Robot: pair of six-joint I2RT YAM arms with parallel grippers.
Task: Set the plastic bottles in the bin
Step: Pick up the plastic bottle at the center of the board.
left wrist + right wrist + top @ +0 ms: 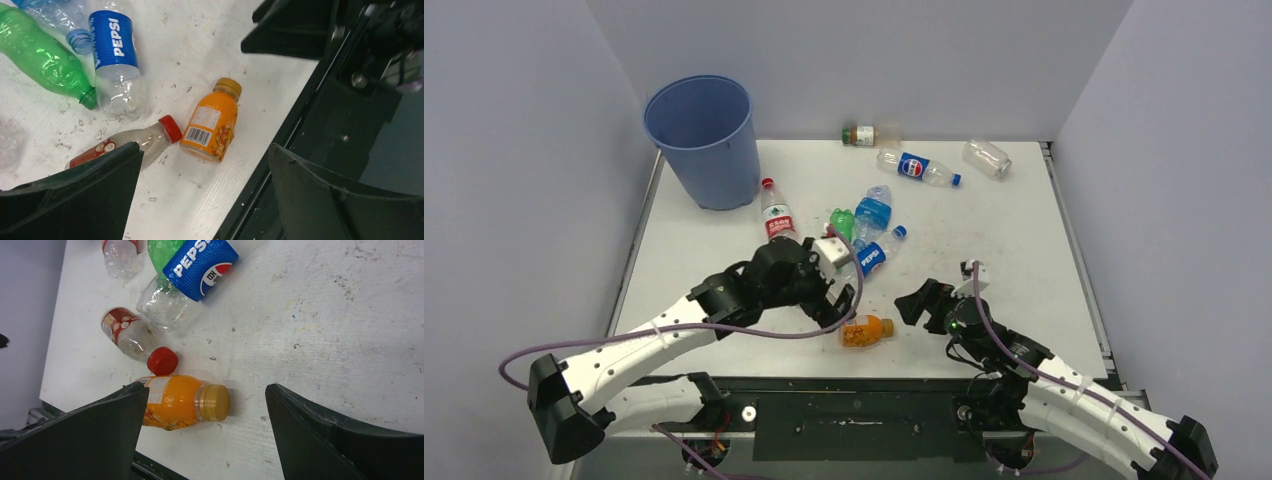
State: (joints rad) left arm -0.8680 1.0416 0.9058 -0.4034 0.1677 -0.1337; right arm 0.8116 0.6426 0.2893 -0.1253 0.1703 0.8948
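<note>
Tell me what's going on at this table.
Two robot arms are meant to put the plastic bottles into the blue bin, which stands at the far left corner. Right now the left gripper and the right gripper are both open and empty, poised near the orange bottle lying at the near edge of the table. The rest lie scattered; none is held.

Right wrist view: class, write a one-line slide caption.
Open right gripper hovers over a lying orange plastic bottle beside a red-capped clear bottle.

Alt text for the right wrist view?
An orange bottle lies on its side on the white table, framed by the open right tool. Beyond it lie a red-capped clear bottle, a Pepsi bottle and a green bottle.
</note>
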